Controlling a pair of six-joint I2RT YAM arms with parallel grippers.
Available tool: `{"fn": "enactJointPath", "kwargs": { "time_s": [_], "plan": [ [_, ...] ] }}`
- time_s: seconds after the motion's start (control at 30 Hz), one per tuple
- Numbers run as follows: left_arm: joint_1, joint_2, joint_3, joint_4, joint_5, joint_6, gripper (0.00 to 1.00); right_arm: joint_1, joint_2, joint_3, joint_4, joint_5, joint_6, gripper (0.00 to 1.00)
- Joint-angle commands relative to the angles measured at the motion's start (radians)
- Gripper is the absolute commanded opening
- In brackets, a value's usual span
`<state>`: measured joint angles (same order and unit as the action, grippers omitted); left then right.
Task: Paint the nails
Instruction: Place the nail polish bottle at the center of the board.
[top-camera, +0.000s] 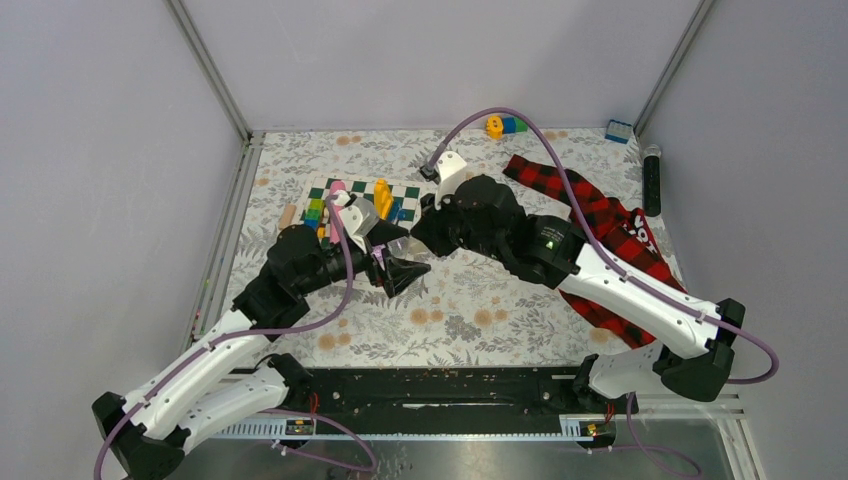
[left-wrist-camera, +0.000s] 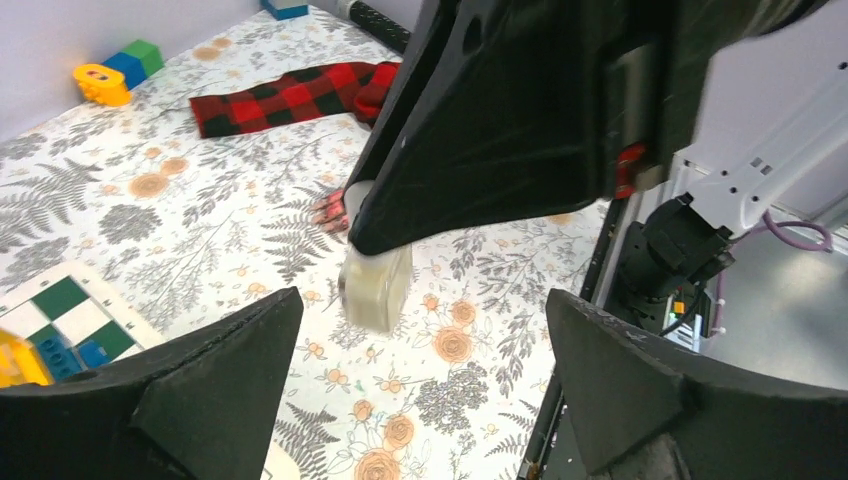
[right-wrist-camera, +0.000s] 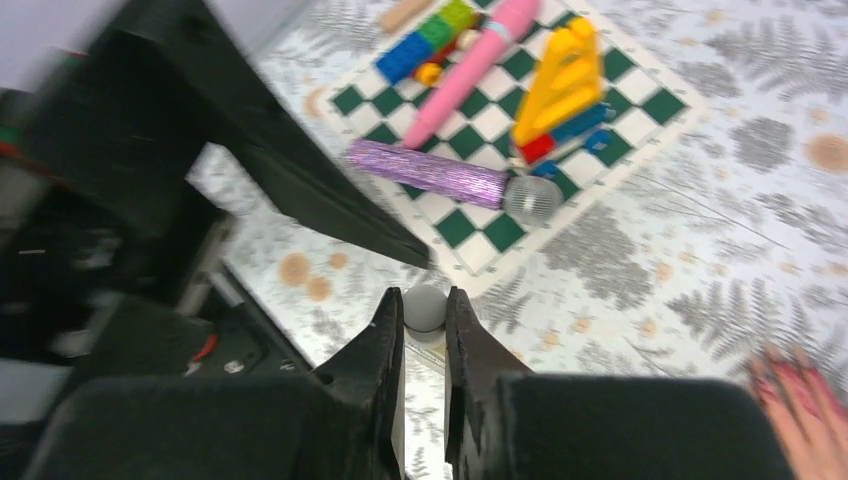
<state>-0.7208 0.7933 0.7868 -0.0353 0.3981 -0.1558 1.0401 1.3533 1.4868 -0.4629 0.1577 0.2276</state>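
Clamped with the right gripper (right-wrist-camera: 425, 296) on the grey cap (right-wrist-camera: 424, 312) of a small bottle (left-wrist-camera: 375, 290) holding pale cloudy liquid. Spread wide with the left gripper (left-wrist-camera: 422, 330), grasping nothing. Just beyond the bottle on the floral table (left-wrist-camera: 150, 230): the nails (left-wrist-camera: 328, 212), reddish-pink.

White links (top-camera: 640, 290), black joints (top-camera: 300, 262), purple cables (top-camera: 500, 110), black left pincer (left-wrist-camera: 422, 305).

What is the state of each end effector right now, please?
Left end effector: open, holding nothing.
Right end effector: closed on the small pale bottle, gripping its cap.
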Motion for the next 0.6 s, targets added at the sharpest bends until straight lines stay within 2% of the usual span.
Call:
{"fn": "enactJointPath", "kwargs": {
  "time_s": [0.0,0.1,0.2,0.3,0.4,0.57],
  "plan": [
    [-0.002,-0.025,0.073,-0.055,-0.102,0.029,0.97,-0.006,-0.069,-0.1,0.059,0.282,-0.061,0.0],
    [0.026,-0.031,0.103,-0.166,-0.198,0.023,0.99,-0.049,-0.116,-0.229,0.151,0.341,-0.054,0.0],
    [0.117,-0.044,0.107,-0.246,-0.247,-0.005,0.99,-0.109,-0.163,-0.395,0.29,0.339,-0.032,0.0],
    [0.263,-0.039,0.115,-0.327,-0.259,-0.024,0.99,-0.13,-0.195,-0.623,0.589,0.345,-0.06,0.0],
    [0.368,-0.031,0.122,-0.381,-0.315,-0.047,0.99,-0.153,-0.182,-0.763,0.773,0.348,-0.055,0.0],
    [0.397,-0.083,0.061,-0.361,-0.521,-0.041,0.99,-0.19,-0.107,-0.888,0.967,0.366,-0.033,0.0]
  ]
}}
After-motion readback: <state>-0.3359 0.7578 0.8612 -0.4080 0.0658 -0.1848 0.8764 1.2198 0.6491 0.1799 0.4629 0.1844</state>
